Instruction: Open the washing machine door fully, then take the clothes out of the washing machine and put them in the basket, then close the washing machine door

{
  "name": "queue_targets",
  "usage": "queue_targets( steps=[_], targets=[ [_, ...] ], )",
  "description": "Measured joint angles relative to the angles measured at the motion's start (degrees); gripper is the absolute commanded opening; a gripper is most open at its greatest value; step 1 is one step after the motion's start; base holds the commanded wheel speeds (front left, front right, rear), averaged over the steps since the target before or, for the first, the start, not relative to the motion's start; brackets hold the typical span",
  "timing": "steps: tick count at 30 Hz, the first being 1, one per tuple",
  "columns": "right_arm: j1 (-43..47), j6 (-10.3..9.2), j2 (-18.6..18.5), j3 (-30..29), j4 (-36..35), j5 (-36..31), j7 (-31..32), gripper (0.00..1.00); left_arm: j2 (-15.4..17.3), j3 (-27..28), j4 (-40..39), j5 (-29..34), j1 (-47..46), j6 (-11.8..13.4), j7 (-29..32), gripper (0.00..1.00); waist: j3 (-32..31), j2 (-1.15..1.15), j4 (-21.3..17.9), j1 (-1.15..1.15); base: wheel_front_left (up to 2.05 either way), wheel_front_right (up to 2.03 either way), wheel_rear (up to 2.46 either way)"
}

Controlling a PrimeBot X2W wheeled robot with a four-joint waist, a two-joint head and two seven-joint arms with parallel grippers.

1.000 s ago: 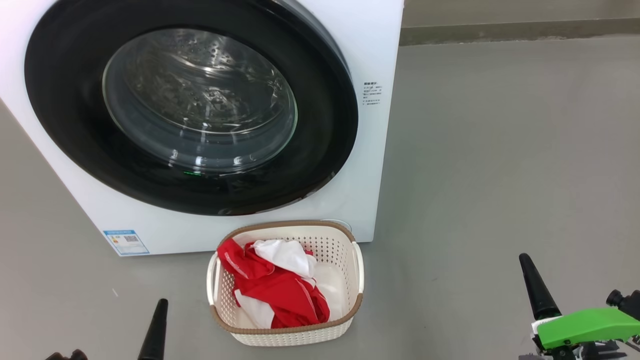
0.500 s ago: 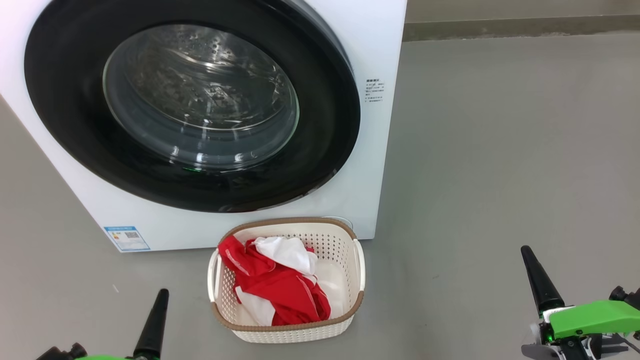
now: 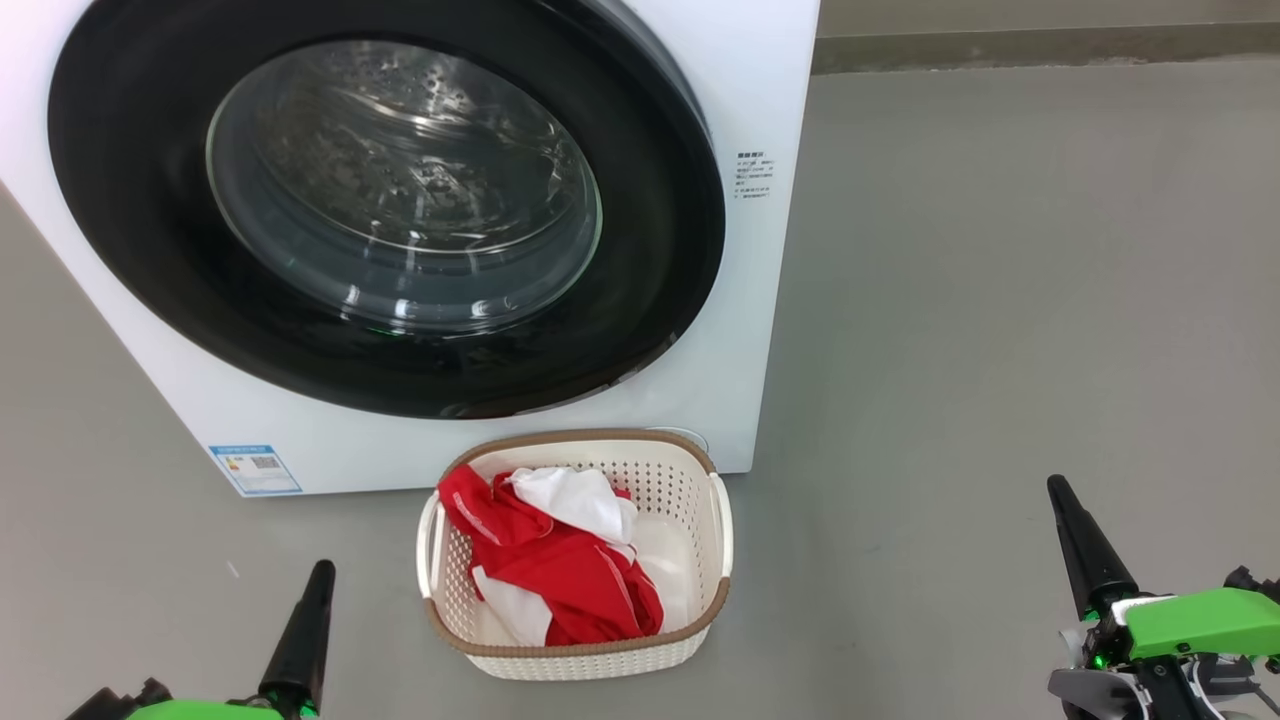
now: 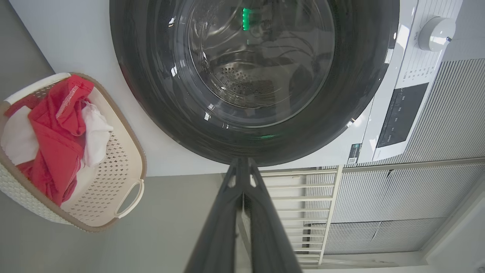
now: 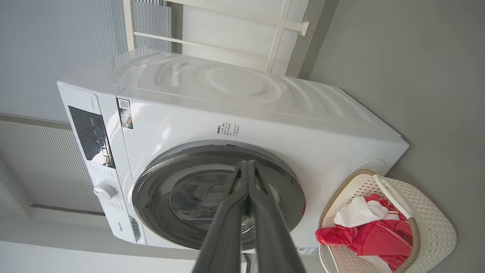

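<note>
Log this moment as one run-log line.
washing machine door: closed | clothes: in basket | left gripper: shut, empty | right gripper: shut, empty

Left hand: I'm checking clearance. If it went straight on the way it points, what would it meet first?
Most likely the black rim of the washing machine door, though depth is unclear. The left hand is shut.

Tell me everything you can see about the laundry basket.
The basket is a small rectangular cream plastic tub with perforated walls, a brown woven-look rim and white side handles. It stands upright on the grey floor, close in front of the washing machine. Red and white clothes lie heaped inside, toward the head view's left.
</note>
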Motion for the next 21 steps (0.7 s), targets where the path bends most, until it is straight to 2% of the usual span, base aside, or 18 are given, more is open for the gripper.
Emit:
queue_targets(
  steps=[7, 21],
  targets=[
    [-0.7, 0.0, -0.1, -0.3, 0.1, 4.1, 1.0, 0.0, 0.0, 0.3, 0.3, -3.8, -1.0, -0.4, 0.9, 0.0, 0.2, 0.0, 0.1, 0.0, 0.0, 0.0, 0.0],
    [-0.9, 0.0, -0.1, -0.4, 0.1, 4.2, 1.2, 0.0, 0.0, 0.3, 0.3, -3.9, -1.0, -0.5, 0.9, 0.0, 0.2, 0.0, 0.1, 0.0, 0.0, 0.0, 0.0]
  ],
)
